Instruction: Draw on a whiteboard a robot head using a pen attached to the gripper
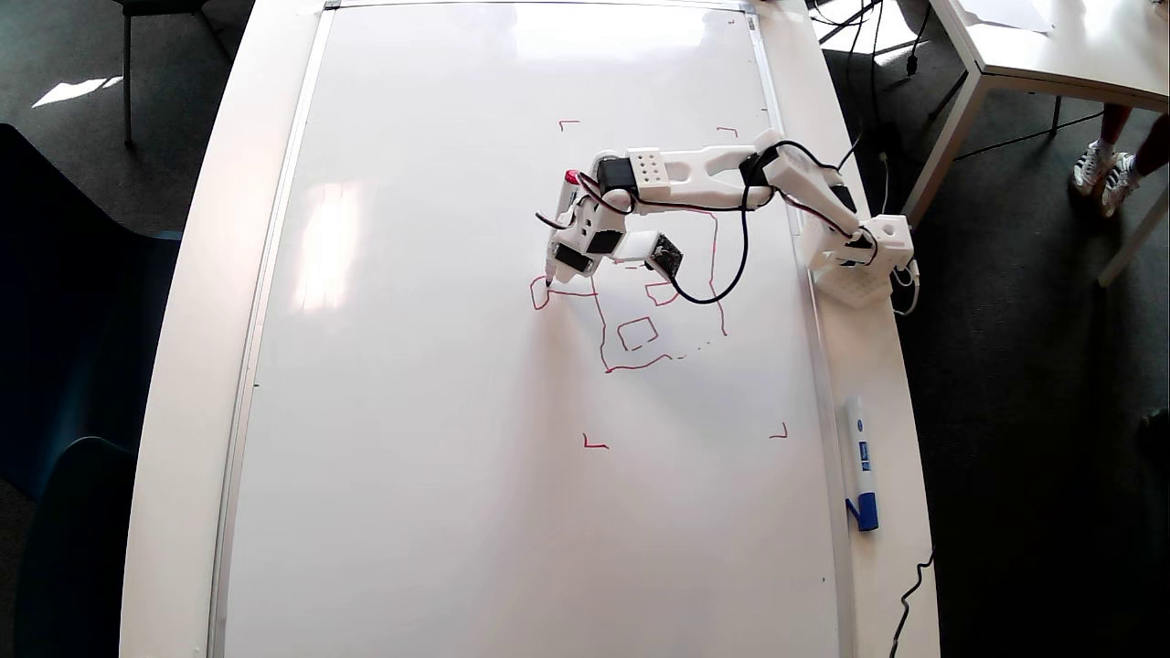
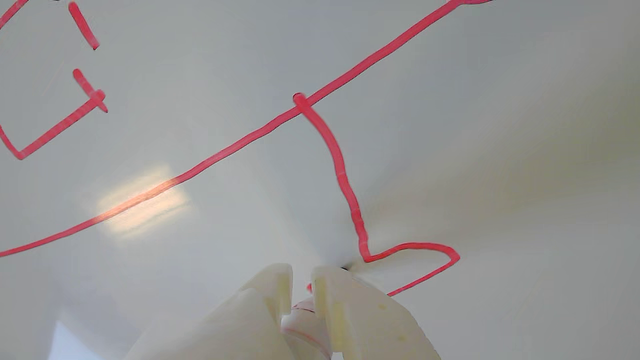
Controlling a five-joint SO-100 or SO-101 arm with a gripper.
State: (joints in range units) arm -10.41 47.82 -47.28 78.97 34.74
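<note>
Robot head [image 1: 658, 302], drawn in red, sits toward the right-hand long edge of the whiteboard [image 1: 411, 457] in the overhead view, roughly midway along it. Its wobbly outline is open in places: the lower edge trails off into faint dots, and part of the top is hidden under the arm. Small squares show inside it, and a stalk runs out from its left side to a small box.

That box looks like the step in hand. The pen [image 1: 558, 239] stands with its tip at the box's right side, and in the wrist view the box's loop [image 2: 425, 260] is not yet joined up beside the tip. The claw [image 2: 301, 287] is closed around the pen, its two white fingers pinching the barrel.

The next move likely calls for keeping the tip pressed to the board and dragging it a short way to close the loop, then lifting off cleanly.

A blue-capped marker [image 1: 860, 461] lies on the bench rim [image 1: 877, 384] by the board's right edge.
</note>
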